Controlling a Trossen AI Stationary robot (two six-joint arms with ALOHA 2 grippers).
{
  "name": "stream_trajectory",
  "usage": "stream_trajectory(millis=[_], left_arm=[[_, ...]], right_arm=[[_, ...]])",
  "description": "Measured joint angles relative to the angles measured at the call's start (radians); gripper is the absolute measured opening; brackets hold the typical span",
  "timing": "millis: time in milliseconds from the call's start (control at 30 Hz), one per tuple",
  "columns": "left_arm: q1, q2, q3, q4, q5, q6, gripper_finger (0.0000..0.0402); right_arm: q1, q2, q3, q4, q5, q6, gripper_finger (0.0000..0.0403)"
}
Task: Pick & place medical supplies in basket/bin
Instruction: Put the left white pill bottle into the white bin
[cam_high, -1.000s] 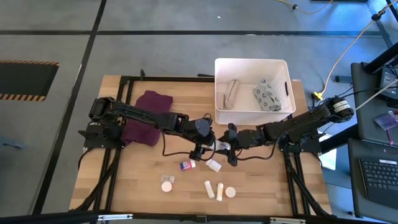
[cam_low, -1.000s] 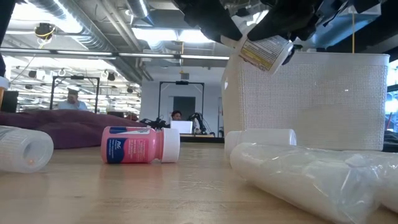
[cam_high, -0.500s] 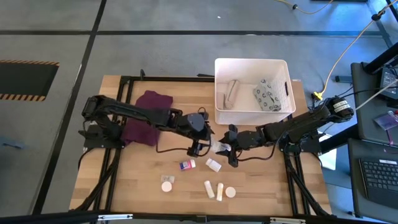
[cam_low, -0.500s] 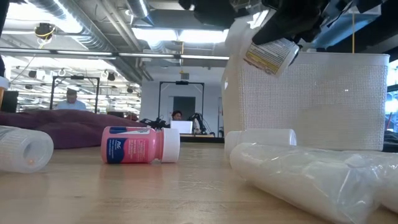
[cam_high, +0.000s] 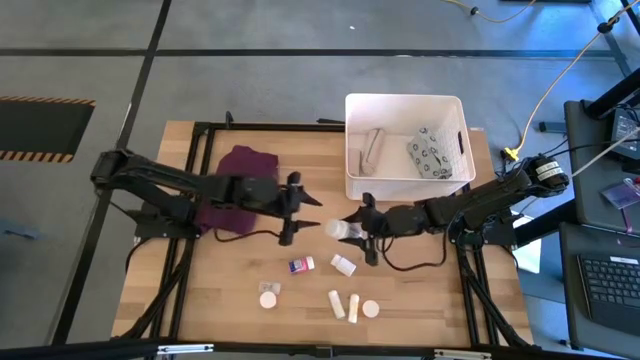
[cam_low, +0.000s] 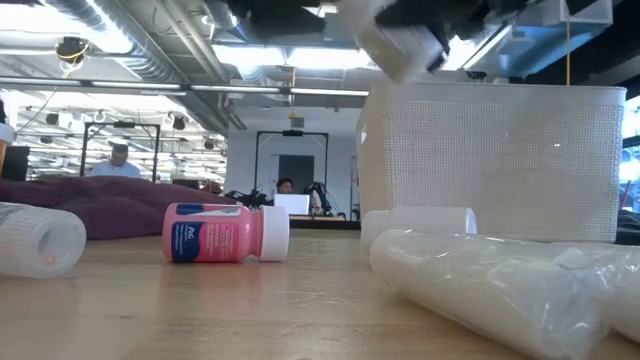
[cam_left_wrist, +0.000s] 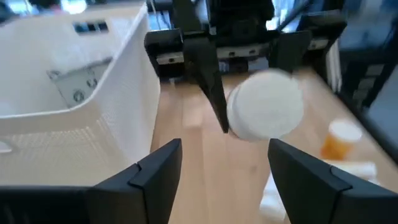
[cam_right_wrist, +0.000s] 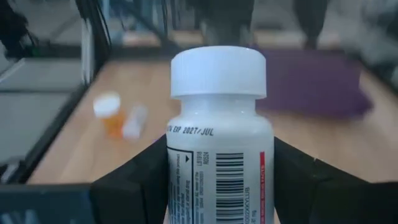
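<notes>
Right tool (cam_high: 362, 228) pinching white pill bottle (cam_high: 342, 230), hovering above surface just at 7 o'clock of white tub (cam_high: 405, 102). Left tool (cam_high: 303, 207) spread, empty, near purple cloth (cam_high: 238, 188). Next: carrying bottle toward 1 o'clock, over tub rim, releasing.

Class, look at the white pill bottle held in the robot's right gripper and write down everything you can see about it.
The white pill bottle looks like smooth plastic, with a ribbed white cap and a printed label showing a barcode, a red stripe and an expiry line. It is closed. The right gripper holds it by its body between both fingers, lifted off the table, in front of the white tub. Its cap faces the left gripper, which stands open and apart from it.
</notes>
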Motion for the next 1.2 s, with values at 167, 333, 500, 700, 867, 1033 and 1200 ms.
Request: stream_trajectory(millis=[167,333,500,700,867,1033,1200], left_arm=[[0.0,-0.013,-0.204,0.378,0.042,-0.037,0.0233],[-0.003,0.061,-0.271,0.67,0.107,-0.028,0.023],[-0.002,0.166,-0.234,0.715,0.113,0.034,0.0237],[-0.002,0.247,-0.152,0.714,0.118,0.039,0.025],[-0.003,0.251,-0.128,0.716,0.153,0.065,0.0263],[-0.017,0.251,-0.118,0.719,0.191,0.065,0.0269],[-0.026,0.252,-0.118,0.764,0.175,0.064,0.0267]], right_arm=[[-0.001,0.0,0.0,0.234,0.002,-0.146,0.021],[-0.003,0.01,0.0,0.398,-0.001,-0.198,0.021],[-0.003,0.061,0.0,0.523,-0.002,-0.21,0.021],[-0.003,0.121,0.0,0.61,-0.003,-0.216,0.021],[-0.003,0.135,0.0,0.633,-0.002,-0.24,0.021],[-0.005,0.135,0.0,0.653,-0.001,-0.26,0.021],[-0.011,0.134,0.003,0.665,-0.004,-0.26,0.021]])
